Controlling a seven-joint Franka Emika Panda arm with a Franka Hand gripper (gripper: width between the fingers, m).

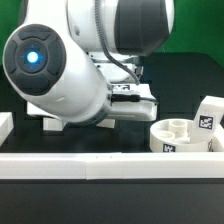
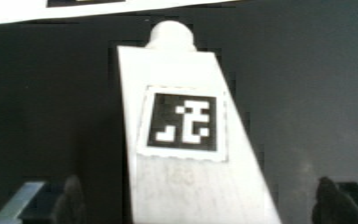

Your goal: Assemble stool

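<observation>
Fingers (image 2: 44,200) of the released gripper (image 2: 194,200) straddle a stool leg (image 2: 172,70) with gaps either side, its black-and-white tag (image 2: 183,121) showing; the seat (image 1: 172,134) sits at four o'clock in the exterior view.

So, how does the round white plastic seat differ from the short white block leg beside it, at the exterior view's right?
The round white plastic seat is a wide disc; the short white block leg is narrower and angular. The seat lies flat, sockets upward; the leg stands tilted. Both are white and carry a black-and-white square tag.
</observation>
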